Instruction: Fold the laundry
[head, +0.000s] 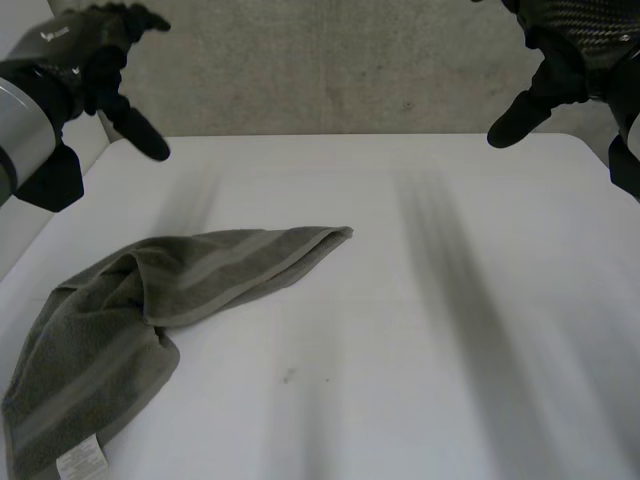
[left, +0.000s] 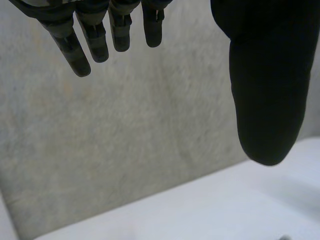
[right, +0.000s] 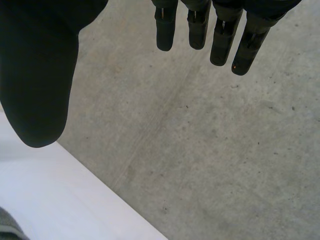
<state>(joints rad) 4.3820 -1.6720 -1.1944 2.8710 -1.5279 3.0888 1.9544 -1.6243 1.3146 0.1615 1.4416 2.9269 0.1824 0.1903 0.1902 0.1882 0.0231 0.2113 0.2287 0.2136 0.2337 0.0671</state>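
A grey-green towel (head: 140, 320) lies crumpled on the white table (head: 420, 330) at the front left, one corner stretched toward the middle and a white label at its near corner. My left hand (head: 95, 55) hovers high over the table's far left corner, fingers (left: 90, 42) straight, thumb (left: 267, 85) apart, holding nothing. My right hand (head: 560, 70) hangs above the far right corner, open and empty too, fingers (right: 220, 35) straight and thumb (right: 40, 80) spread. Both hands are well clear of the towel. A bit of the towel (right: 7, 230) shows below my right thumb.
A grey concrete wall stands beyond the table's far edge. The table (left: 225, 210) edge runs below my left hand. Bare white surface spreads across the middle and right.
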